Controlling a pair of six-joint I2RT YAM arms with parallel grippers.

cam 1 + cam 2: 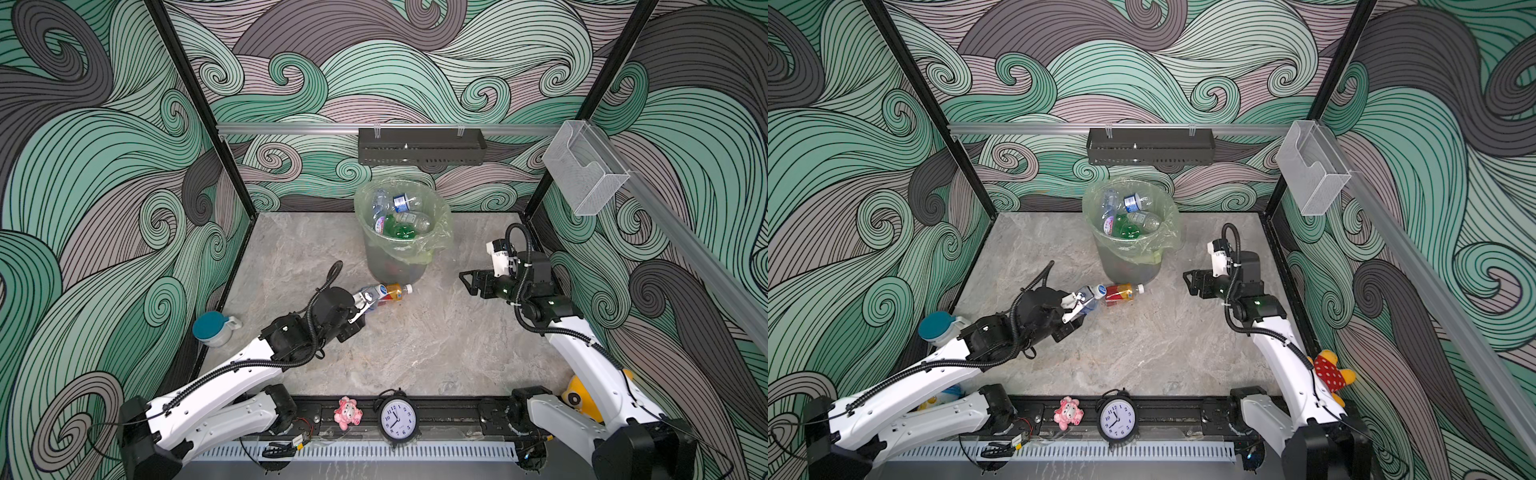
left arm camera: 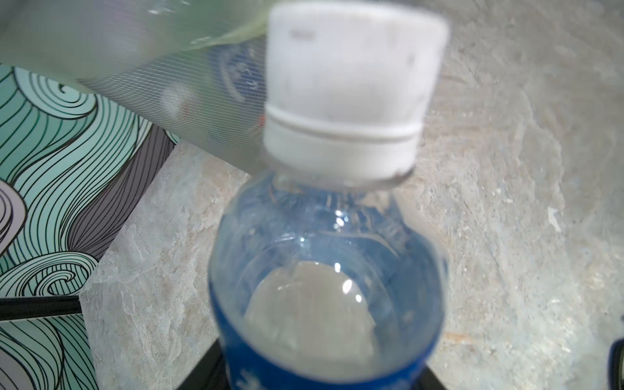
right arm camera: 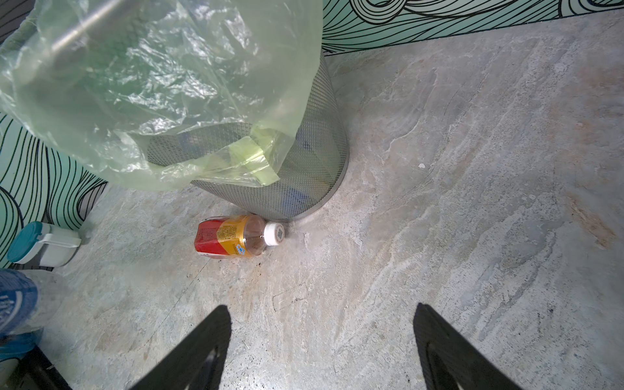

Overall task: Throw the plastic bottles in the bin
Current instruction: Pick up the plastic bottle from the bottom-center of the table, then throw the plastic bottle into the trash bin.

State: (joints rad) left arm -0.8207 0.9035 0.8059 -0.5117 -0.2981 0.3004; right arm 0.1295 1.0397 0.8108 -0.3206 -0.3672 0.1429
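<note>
My left gripper [image 1: 365, 305] is shut on a clear plastic bottle [image 1: 374, 296] with a blue label and white cap [image 2: 351, 91], held well above the floor just in front of the bin. This bottle [image 2: 324, 270] fills the left wrist view and hides the jaws. A red-orange labelled bottle [image 1: 392, 292] lies on its side against the foot of the bin [image 1: 397, 259], right beyond the held one. The grey mesh bin has a pale green bag and holds several bottles [image 1: 399, 216]. My right gripper [image 1: 467, 282] hangs open and empty to the bin's right, facing the lying bottle [image 3: 233, 236].
A white container with a teal lid [image 1: 214, 328] stands by the left wall. A clock [image 1: 398, 417] and a pink toy [image 1: 348, 412] sit on the front rail. A plush toy [image 1: 1331, 372] lies behind the right arm. A black shelf [image 1: 422, 145] and a clear box [image 1: 584, 174] hang on the walls.
</note>
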